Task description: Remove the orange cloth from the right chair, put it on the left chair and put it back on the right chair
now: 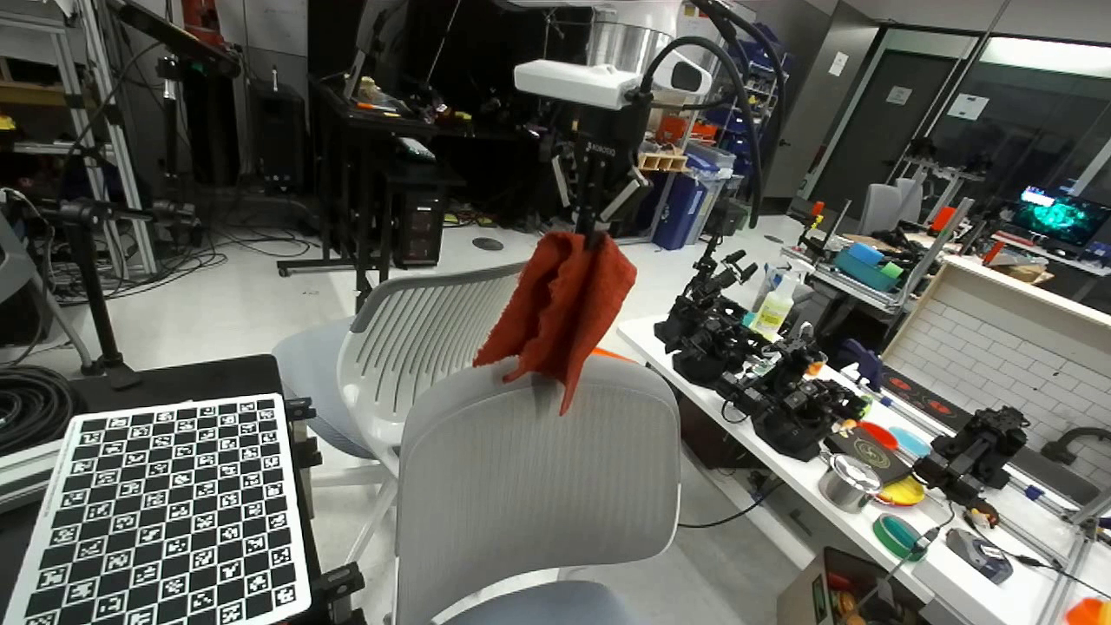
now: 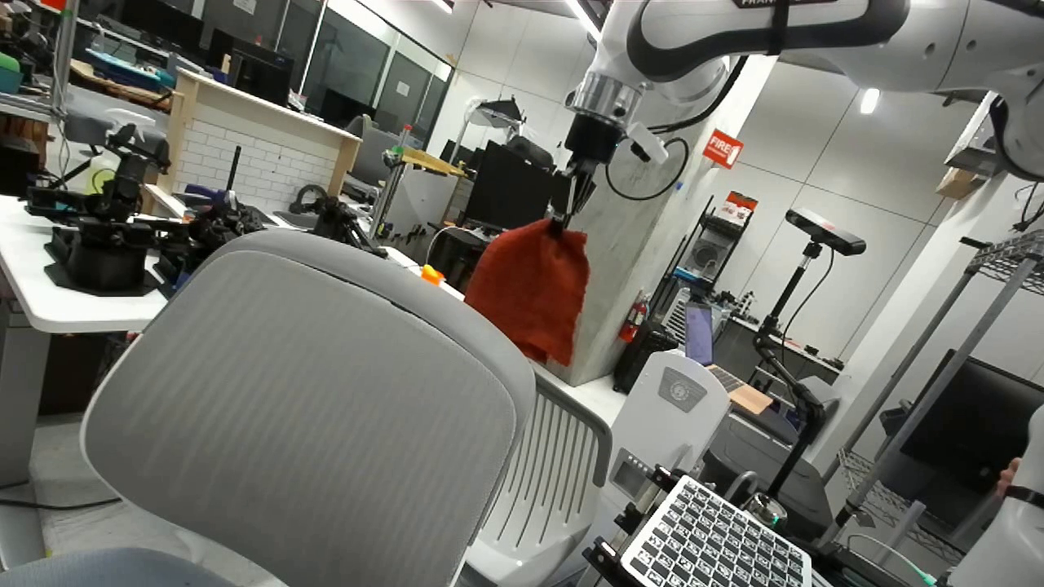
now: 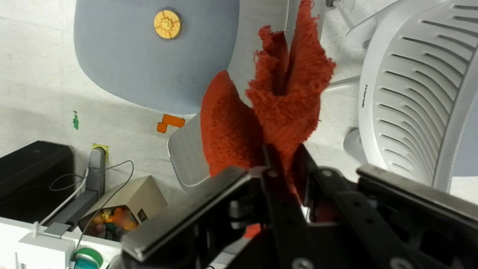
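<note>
Cloth hangs limp from the gripper.
The fingers pinch its upper part near the smooth-backed chair; the ribbed chair stands close to that one.

White arm, silver collar, black tool (lettered), dark cables

In an exterior view, the orange cloth and the smooth grey chair hide part of the ribbed white chair from us. In the wrist view, the blurry gripper is cut off at the bottom, and we cannot read the tiny words on that chair.
</note>
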